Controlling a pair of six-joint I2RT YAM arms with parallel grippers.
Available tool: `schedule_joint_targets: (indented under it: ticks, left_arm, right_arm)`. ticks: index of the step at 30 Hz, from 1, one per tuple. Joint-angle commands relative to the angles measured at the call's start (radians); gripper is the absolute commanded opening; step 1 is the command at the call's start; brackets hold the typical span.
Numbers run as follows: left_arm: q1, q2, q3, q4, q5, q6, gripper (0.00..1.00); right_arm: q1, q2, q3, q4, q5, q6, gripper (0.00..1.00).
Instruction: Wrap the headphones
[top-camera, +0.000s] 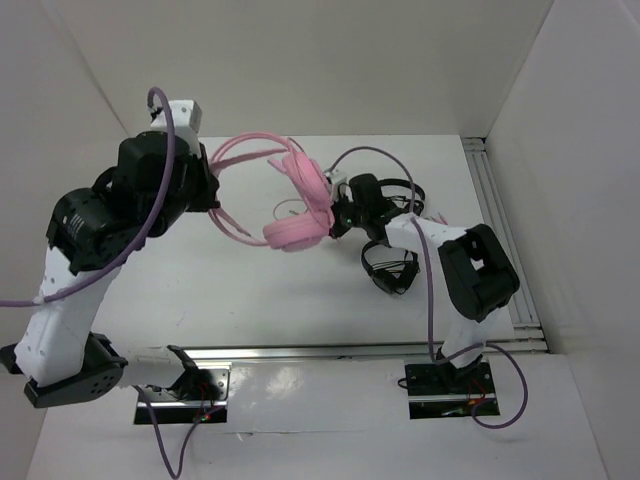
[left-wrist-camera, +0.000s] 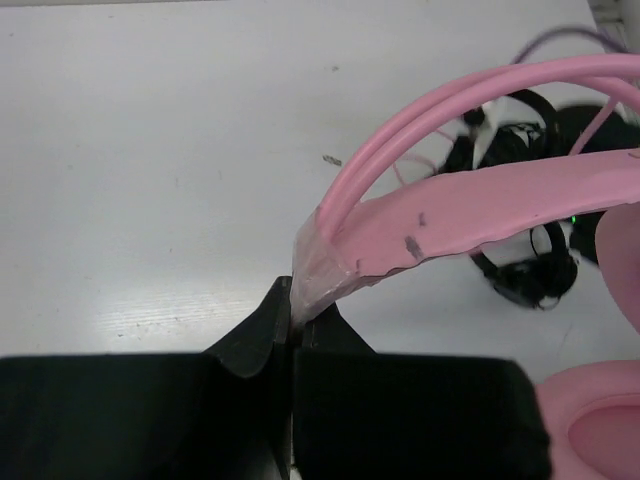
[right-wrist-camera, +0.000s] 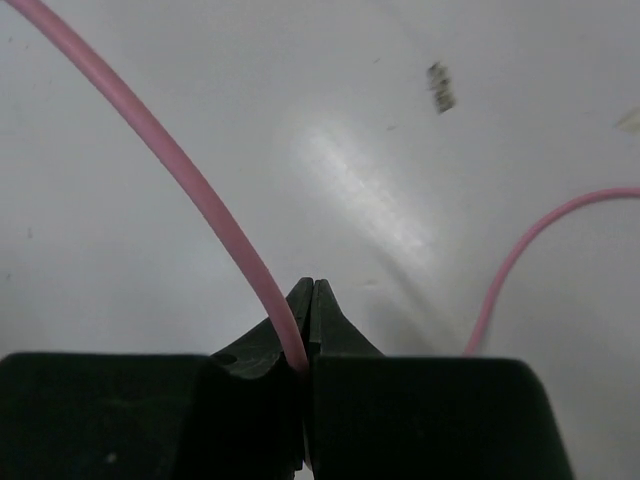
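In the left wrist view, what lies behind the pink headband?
Beyond the band of the pink headphones, black headphones lie on the white table. The band hides their middle, so only parts above and below it show.

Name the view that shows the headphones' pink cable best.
Right wrist: the cable runs large and sharp into the shut right pincer. The top view shows only thin pink strands by the headphones; the left wrist shows mostly the headband.
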Motion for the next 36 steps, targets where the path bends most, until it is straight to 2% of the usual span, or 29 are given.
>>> schedule_joint_targets:
  ticks: [1,5,11,17,18,21,26,30,36]
  left_arm:
    - [0.075,0.087,0.081,0.14,-0.103,-0.127,0.0]
    - [0.199,0.171,0.175,0.177,-0.051,-0.153,0.0]
    - [0.383,0.286,0.264,0.215,0.085,-0.22,0.0]
    - [0.526,0.357,0.253,0.249,0.305,-0.318,0.0]
    - [0.548,0.357,0.229,0.268,0.384,-0.328,0.0]
    - [0.629,0.366,0.21,0.282,0.495,-0.354,0.0]
    - [0.693,0.377,0.221,0.304,0.452,-0.357,0.0]
    - [0.741,0.463,0.271,0.304,0.452,-0.278,0.0]
    - [0.778,0.5,0.209,0.345,0.296,-0.228,0.0]
  right_arm:
    - [0.07,-0.134,-0.084,0.146,-0.009,0.008,0.0]
    - [0.163,-0.21,-0.205,0.2,0.06,0.028,0.0]
    - [0.283,-0.292,-0.253,0.2,0.14,0.028,0.0]
    - [0.347,-0.262,-0.264,0.18,0.221,0.028,0.0]
    - [0.347,-0.235,-0.253,0.171,0.256,0.028,0.0]
    - [0.36,-0.185,-0.253,0.171,0.307,0.028,0.0]
    - [0.398,-0.197,-0.262,0.162,0.264,0.019,0.0]
    - [0.467,-0.262,-0.262,0.108,0.347,0.008,0.0]
    - [0.639,-0.378,-0.273,0.025,0.38,-0.003,0.0]
